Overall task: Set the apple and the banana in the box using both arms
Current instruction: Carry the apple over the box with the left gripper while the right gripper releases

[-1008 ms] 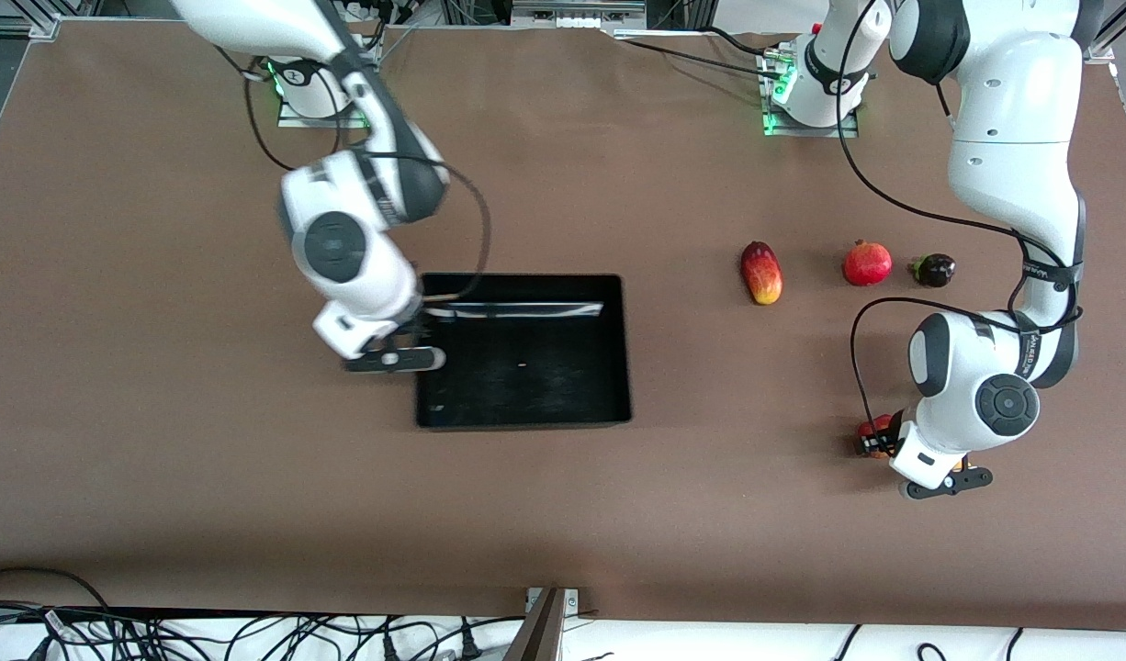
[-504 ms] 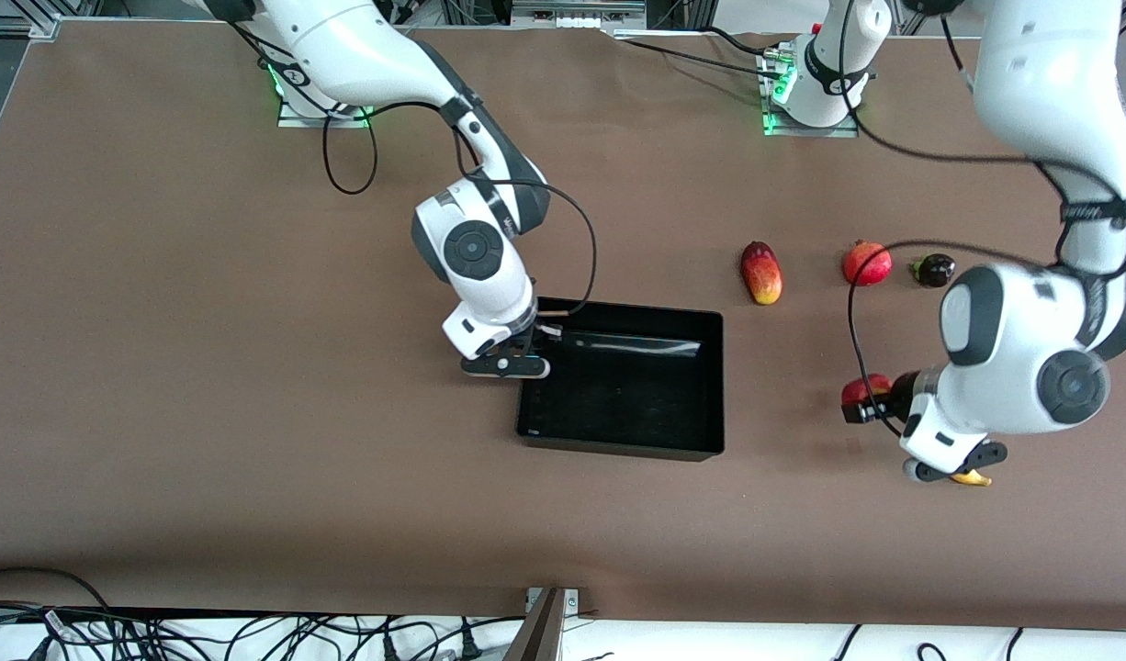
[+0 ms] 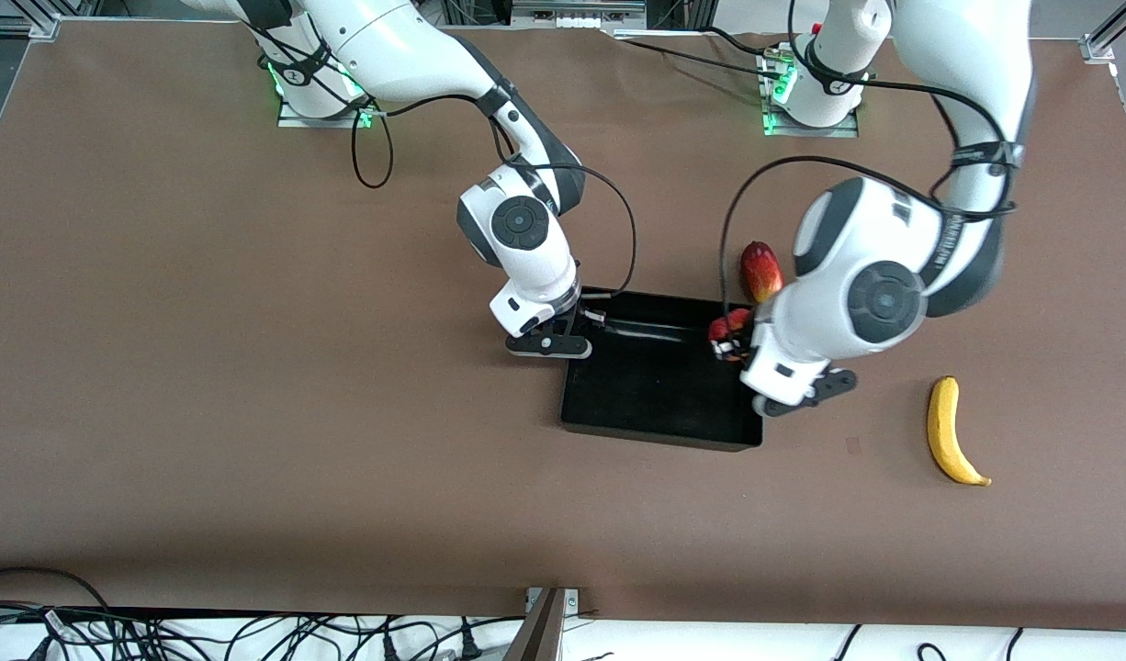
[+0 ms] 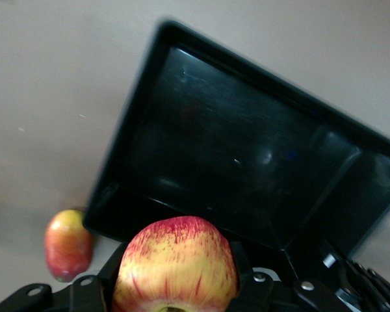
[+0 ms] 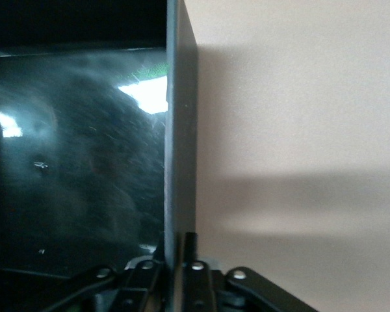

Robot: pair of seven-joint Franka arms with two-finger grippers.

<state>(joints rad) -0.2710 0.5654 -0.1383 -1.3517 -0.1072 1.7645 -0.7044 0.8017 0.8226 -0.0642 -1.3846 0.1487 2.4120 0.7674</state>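
The left gripper [image 3: 730, 345] hangs over the box [image 3: 659, 422] at the end toward the left arm, jaws closed around the apple [image 4: 175, 263]. In the left wrist view the red-and-yellow streaked fruit sits squarely between the jaws, with the open black bin spread out right beneath it. That looks like a carry lined up for a drop: the apple is above the box's interior, not yet in it.

At the other end of the box, the right gripper [image 3: 577, 323] has the wall between its jaws. The right wrist view shows the thin black wall [image 5: 181, 130] running straight into the narrow gap between them, so the jaws are nearly shut on the rim. My read is that this arm has the box steadied while the other brings fruit in.

And what is in the box? Nothing that I can see; glossy bare floor in both wrist views.

The banana [image 3: 951, 431] lies on the desk toward the left arm's end, well apart from the box and somewhat nearer the front edge. It is untouched, so that half of the job remains. A mango [image 3: 761, 272] rests just beside the box's corner, toward the robots' edge of the desk, partly hidden by the left arm.
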